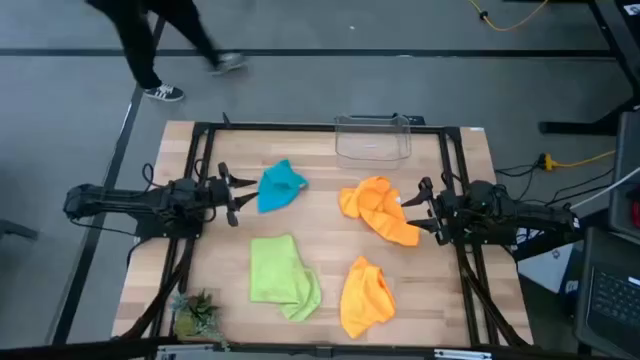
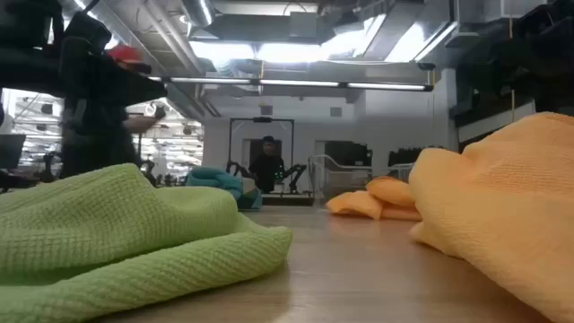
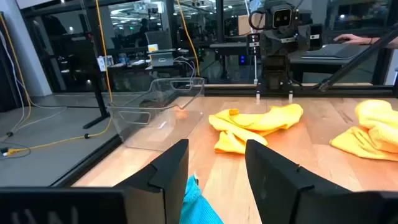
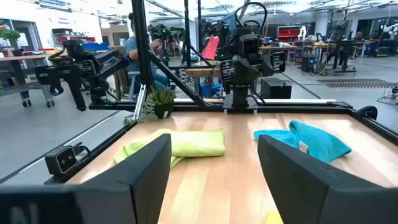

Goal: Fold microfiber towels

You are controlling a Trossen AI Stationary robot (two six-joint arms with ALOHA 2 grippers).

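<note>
At the near edge of the worktop (image 1: 330, 180), seen from above, the lime green towel (image 1: 280, 275) and one orange towel (image 1: 365, 295) are found, both loosely bunched, with a small green plant (image 1: 195, 315) in the near left corner. In the low view these two cloths fill the foreground.

Further in, the two arms are placed at opposite sides. The left gripper (image 1: 232, 195) is held raised, just beside the turquoise towel (image 1: 280, 185). In the left wrist view its fingers (image 3: 171, 171) are parted, and a corner of the blue cloth is seen between them, but it is not touched. The right gripper (image 1: 418, 208) is kept just beside the second orange towel (image 1: 380, 210); its fingers (image 4: 152, 168) are spread wide and nothing is grasped.

No towel looks folded flat yet, so it is judged that the task is at its beginning, with both arms held still. For the next move an edge or corner must probably be pinched and the cloth spread flat before a fold is made; soft fabric may slip or bunch.

At the far edge a clear plastic container (image 1: 373, 138) is set. The worktop is of light wood, framed by dark rails. Beyond it, a grey floor with cables is seen, and a person's legs (image 1: 165, 50) are visible there.
</note>
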